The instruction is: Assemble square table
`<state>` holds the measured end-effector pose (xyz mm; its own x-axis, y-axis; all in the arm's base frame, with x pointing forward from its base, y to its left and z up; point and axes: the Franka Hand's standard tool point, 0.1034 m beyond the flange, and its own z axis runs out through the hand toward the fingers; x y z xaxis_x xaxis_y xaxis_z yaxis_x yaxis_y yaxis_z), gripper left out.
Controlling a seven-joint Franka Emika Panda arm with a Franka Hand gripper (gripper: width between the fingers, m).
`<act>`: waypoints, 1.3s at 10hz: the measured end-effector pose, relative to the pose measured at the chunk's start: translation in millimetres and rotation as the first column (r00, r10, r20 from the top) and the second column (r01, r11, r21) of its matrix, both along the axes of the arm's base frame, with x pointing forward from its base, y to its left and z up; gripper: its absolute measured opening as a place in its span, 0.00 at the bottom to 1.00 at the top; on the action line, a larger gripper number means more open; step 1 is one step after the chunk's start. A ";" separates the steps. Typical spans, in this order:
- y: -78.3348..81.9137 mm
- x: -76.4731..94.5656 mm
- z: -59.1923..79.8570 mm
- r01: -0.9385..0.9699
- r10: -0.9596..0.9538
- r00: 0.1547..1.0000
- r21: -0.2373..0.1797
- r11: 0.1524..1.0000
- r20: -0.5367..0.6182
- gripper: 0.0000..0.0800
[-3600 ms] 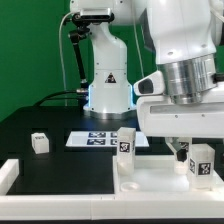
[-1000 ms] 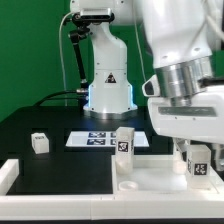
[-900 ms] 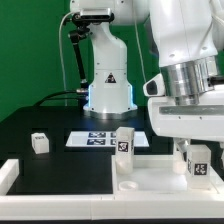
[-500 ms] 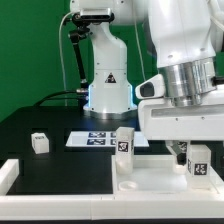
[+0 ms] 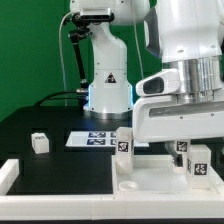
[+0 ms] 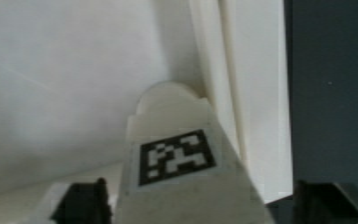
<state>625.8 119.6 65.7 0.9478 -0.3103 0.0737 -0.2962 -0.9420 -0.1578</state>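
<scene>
The white square panel [image 5: 150,186] lies underside up at the front of the exterior view. Three white block legs stand in it: one [image 5: 124,141] near its far left corner and two [image 5: 200,160] at the right. My gripper [image 5: 195,148] hangs just over one of the right legs. In the wrist view that leg [image 6: 179,160] shows its marker tag and sits between my dark fingers [image 6: 83,202], with a gap on each side. The gripper [image 6: 204,205] is open. A fourth, loose leg [image 5: 40,142] stands on the black table at the left.
The marker board [image 5: 96,139] lies flat behind the panel. A long white bar [image 5: 10,176] edges the black surface at the front left. The arm's base [image 5: 108,85] stands at the back.
The hand has turned about its axis over one of the right legs and sits at the same height. The legs and panel have not shifted.
</scene>
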 end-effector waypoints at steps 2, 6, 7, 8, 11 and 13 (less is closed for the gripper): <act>-1.4 -0.5 -0.9 0.125 -0.125 0.992 0.015 0.992 -0.019 0.36; -0.9 0.8 3.4 0.664 -0.653 0.742 0.033 0.747 -0.149 0.36; 2.9 0.4 3.6 0.803 -0.781 0.587 0.036 0.594 -0.215 0.36; 0.8 1.7 2.7 0.899 -0.859 0.430 0.043 0.436 -0.278 0.36; 2.4 1.7 1.7 0.959 -0.906 0.276 0.026 0.283 -0.321 0.36; 4.7 -2.0 -0.1 0.823 -0.794 0.557 0.030 0.568 -0.245 0.46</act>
<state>623.8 124.2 65.6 0.2809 -0.9445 -0.1705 -0.9580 -0.2654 -0.1086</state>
